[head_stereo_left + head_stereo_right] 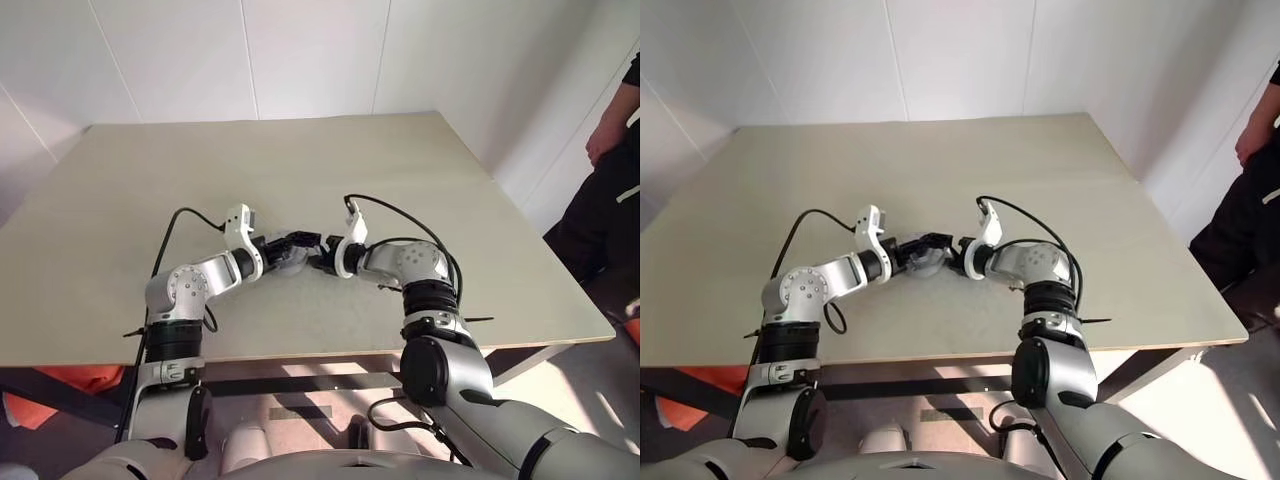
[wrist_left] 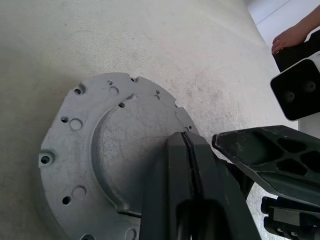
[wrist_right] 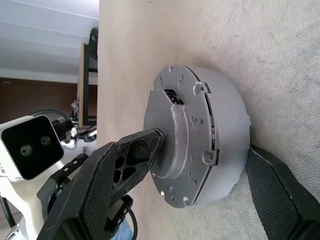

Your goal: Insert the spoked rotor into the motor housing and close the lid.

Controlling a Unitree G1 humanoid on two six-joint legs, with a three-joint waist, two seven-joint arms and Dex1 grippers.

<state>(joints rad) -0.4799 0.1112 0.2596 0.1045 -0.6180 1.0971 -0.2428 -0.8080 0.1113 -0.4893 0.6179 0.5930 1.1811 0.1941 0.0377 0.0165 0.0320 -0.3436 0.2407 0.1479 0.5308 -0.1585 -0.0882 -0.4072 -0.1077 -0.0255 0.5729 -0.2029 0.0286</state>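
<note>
The lid (image 2: 105,150) is seated on the motor housing (image 3: 227,125), pressed beneath the closed left gripper (image 2: 187,165). The housing is straddled between wide-open right gripper (image 3: 200,185) fingers, nothing gripped.

Table (image 1: 300,170) lies bare around the motor housing (image 3: 220,135); both grippers crowd it, left gripper (image 2: 192,170) over the lid (image 2: 100,150).

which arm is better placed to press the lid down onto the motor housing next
Left, probably. The left gripper is shut, its fingers resting on top of the lid. The right gripper is open, straddling the motor housing from the side, so it can steady it.
</note>
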